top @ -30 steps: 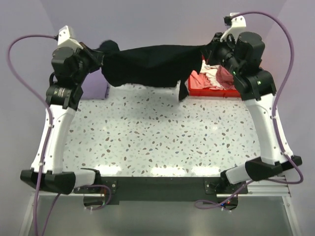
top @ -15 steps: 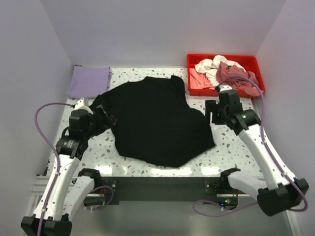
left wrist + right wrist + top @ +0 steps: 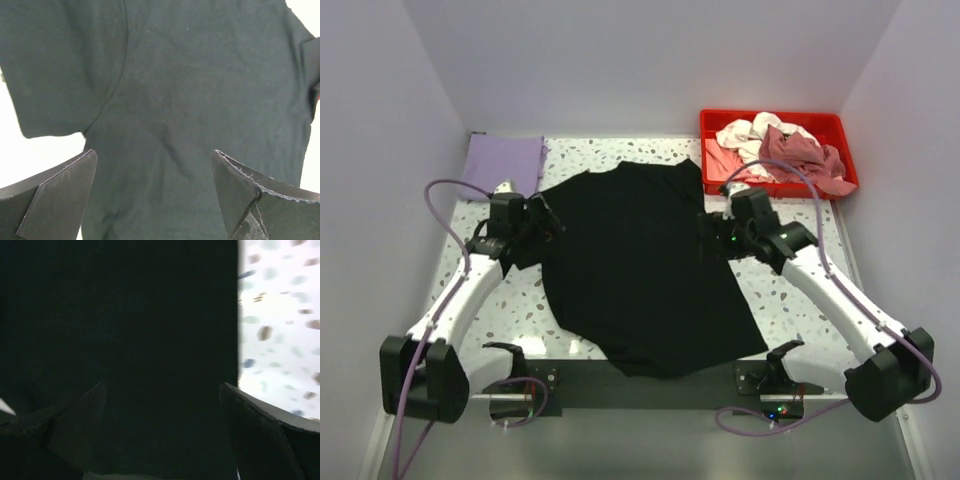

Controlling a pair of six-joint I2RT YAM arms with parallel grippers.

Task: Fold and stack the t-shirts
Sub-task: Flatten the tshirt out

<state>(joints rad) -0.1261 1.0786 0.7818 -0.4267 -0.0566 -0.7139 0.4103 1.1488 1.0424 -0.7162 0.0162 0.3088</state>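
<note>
1. Speckled white table (image 3: 520,315), walled in by plain pale panels, carried everything seen from the top camera.
2. Black t-shirt (image 3: 640,260): it lay spread flat across the middle of the surface, running from near the far edge down to the near edge, where its hem met the dark rail.
3. Lavender t-shirt (image 3: 503,165): it was folded into a flat rectangle at the far left corner of the surface, just beyond the black t-shirt's left sleeve.
4. Red tray (image 3: 715,125): it sat at the far right corner. A pale pink t-shirt (image 3: 720,165), a white t-shirt (image 3: 745,135) and a dusty-rose t-shirt (image 3: 800,155) were heaped in it, unfolded.
5. My left gripper (image 3: 542,222) stood at the black t-shirt's left edge, by the sleeve. From the left wrist, the left gripper (image 3: 155,165) had its jaws spread wide with nothing between them; the black t-shirt (image 3: 200,75) filled the view beneath, and bare table (image 3: 30,155) showed beside the sleeve.
6. My right gripper (image 3: 708,232) stood at the black t-shirt's right edge, between the shirt and the red tray. From the right wrist, the right gripper (image 3: 162,400) was likewise spread wide and held nothing; the black t-shirt (image 3: 125,315) lay below, its straight edge giving way to table (image 3: 280,315) on one side.
7. Whether either set of fingers touched the cloth, I could not tell.
</note>
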